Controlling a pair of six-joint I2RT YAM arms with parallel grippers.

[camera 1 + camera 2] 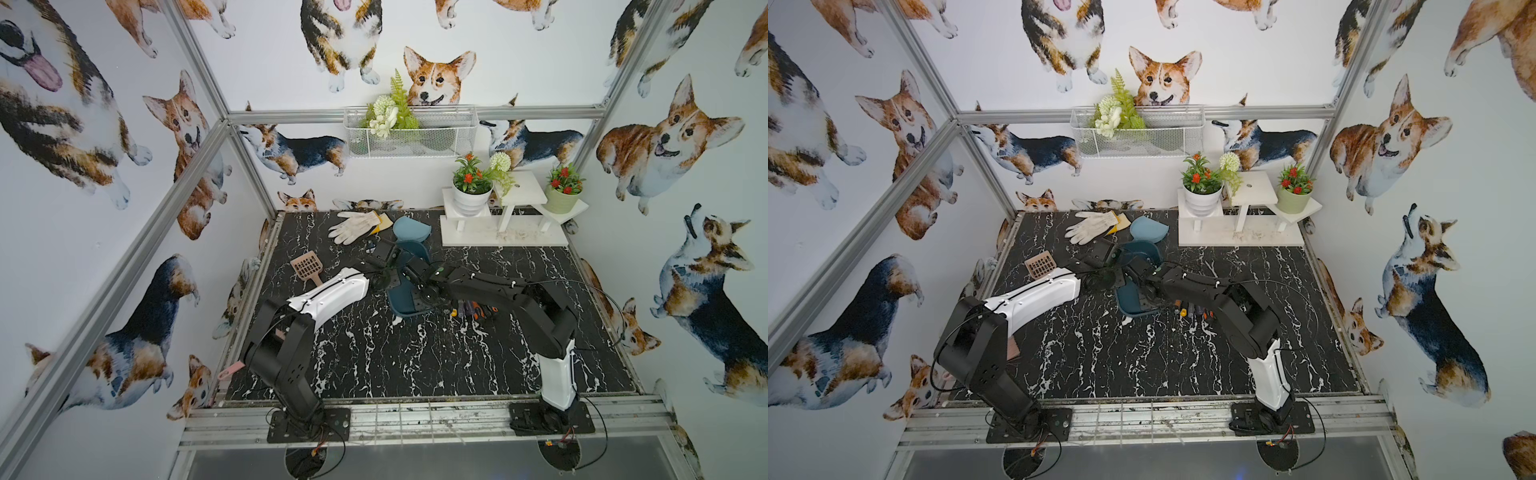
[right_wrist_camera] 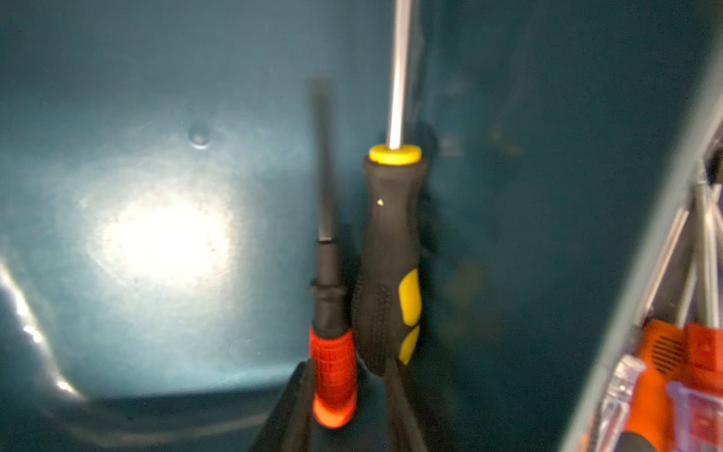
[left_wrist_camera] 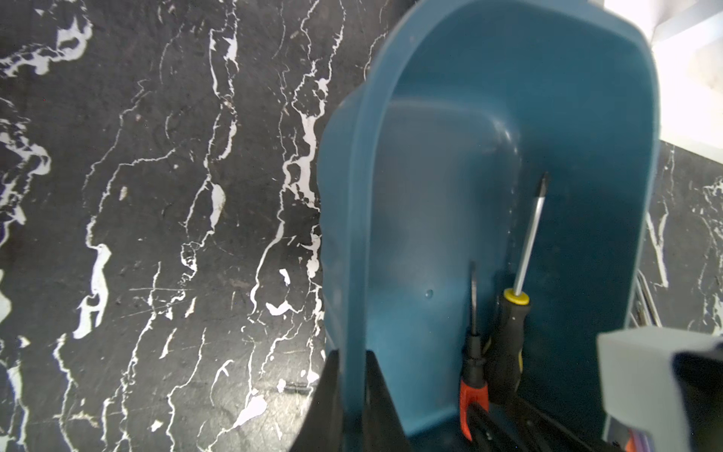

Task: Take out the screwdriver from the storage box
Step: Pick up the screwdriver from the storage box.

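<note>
left claw (image 3: 353, 362) clamps storage box (image 3: 547, 98) wall; right claw (image 2: 348, 366) open astride red-handled screwdriver (image 2: 328, 270)

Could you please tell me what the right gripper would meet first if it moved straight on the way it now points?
The red-handled screwdriver: its handle sits between the fingers of the right gripper. Behind it is the inner surface of the storage box. Whether the jaws pinch it yet is unclear.

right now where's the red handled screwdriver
The red screwdriver lies inside the blue box, near its wall on the robot's right, beside the black and yellow screwdriver. In the right wrist view its handle sits between the fingers of the right gripper.
</note>
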